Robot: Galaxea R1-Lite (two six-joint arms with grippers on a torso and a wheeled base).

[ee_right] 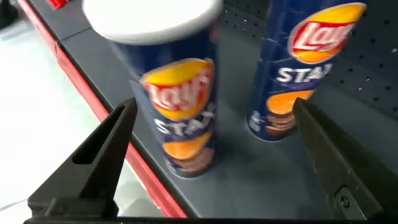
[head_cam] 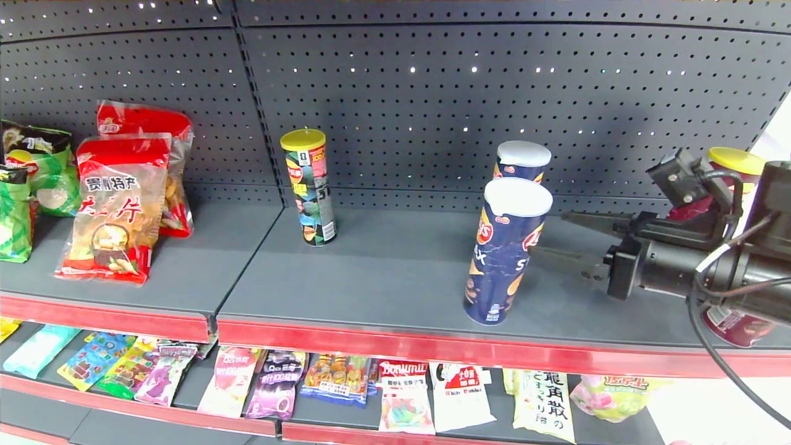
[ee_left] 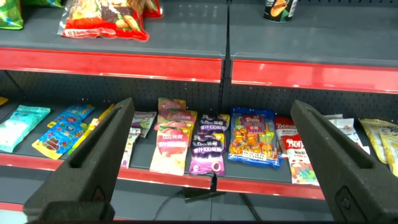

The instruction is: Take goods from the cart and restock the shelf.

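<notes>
Two dark blue chip cans with white lids stand on the grey shelf [head_cam: 383,272]. The front can [head_cam: 503,247] [ee_right: 180,118] leans slightly near the red front edge, and the back can [head_cam: 522,162] [ee_right: 305,68] stands behind it. My right gripper [head_cam: 552,235] [ee_right: 214,109] is open just to the right of the front can, its fingertips close to the can and nothing held between them. My left gripper [ee_left: 211,109] is open and empty below the shelf, facing the lower shelf of snack packets [ee_left: 205,143].
A yellow-lidded can [head_cam: 309,185] stands mid-shelf. A red can with a yellow lid [head_cam: 735,162] stands behind my right arm. Red bags [head_cam: 117,204] and green bags [head_cam: 25,185] lean at the left. A perforated back panel [head_cam: 432,105] closes the shelf.
</notes>
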